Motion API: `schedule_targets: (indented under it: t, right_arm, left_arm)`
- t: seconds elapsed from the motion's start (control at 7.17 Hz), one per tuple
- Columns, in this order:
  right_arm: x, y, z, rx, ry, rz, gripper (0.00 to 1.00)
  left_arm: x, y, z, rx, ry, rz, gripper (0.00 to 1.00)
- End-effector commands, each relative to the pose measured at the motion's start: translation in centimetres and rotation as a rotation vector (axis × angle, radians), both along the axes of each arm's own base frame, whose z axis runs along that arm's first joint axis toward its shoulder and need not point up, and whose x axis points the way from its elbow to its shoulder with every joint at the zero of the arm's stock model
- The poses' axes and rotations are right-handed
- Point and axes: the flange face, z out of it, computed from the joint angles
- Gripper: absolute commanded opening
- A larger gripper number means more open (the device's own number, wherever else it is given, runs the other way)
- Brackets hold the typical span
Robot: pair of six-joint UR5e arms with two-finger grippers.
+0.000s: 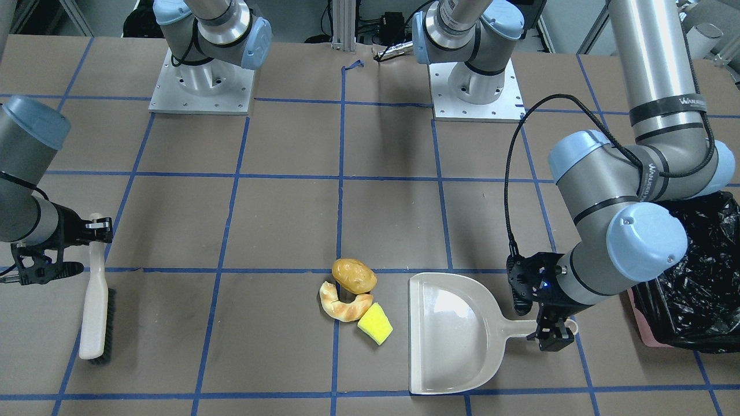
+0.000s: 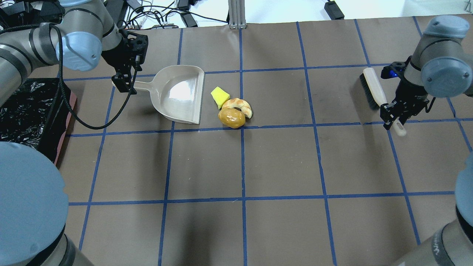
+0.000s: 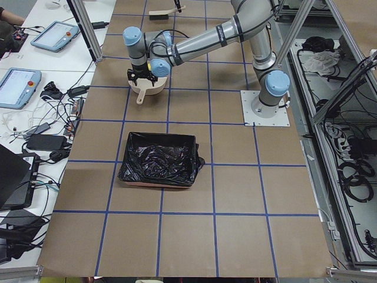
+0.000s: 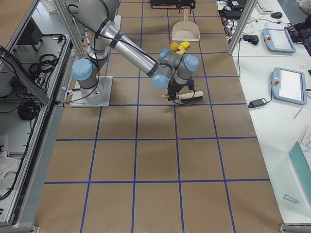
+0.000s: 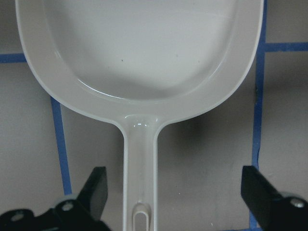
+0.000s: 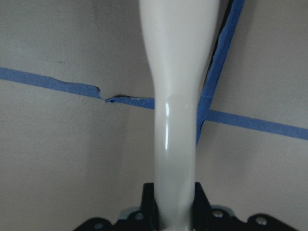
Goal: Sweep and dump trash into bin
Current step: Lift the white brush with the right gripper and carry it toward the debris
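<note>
We see the trash bunched lower centre of the front view: potato (image 1: 354, 275), croissant (image 1: 341, 303), sponge (image 1: 374, 323). It's just left of the pan (image 1: 451, 335) mouth, bin (image 1: 702, 289) at right edge. Looks light. Potato likely rolls and sponge is soft, so we'd sweep, not pinch. Left claw (image 2: 123, 85) released, straddling the pan handle. Right claw (image 2: 392, 117) clenched on the brush (image 2: 373, 90) handle.

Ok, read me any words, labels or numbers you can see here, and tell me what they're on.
"WAN...": white letters on the black strap around the left arm; the rest is too blurred.
A second strap near its elbow: lettering unreadable.
No text on the dustpan, brush or bin.
</note>
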Motion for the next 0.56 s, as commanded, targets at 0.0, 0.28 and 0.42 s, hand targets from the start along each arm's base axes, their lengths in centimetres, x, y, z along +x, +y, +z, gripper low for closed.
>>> schedule_targets:
  t: [0.0,0.28,0.42]
  right_arm:
    - [-0.1,-0.2,0.8,-0.016,0.010,-0.012,0.23]
    - [1.5,0.3,2.9,0.001,0.031,-0.094,0.23]
    - [4.0,0.9,4.6,0.008,0.053,-0.127,0.22]
  left_arm:
    - [0.3,-1.5,-1.4,-0.019,0.000,-0.009,0.99]
    - [0.4,-2.0,-4.8,0.019,0.007,-0.002,0.99]
    - [0.3,-2.1,-5.3,0.024,0.015,0.004,0.99]
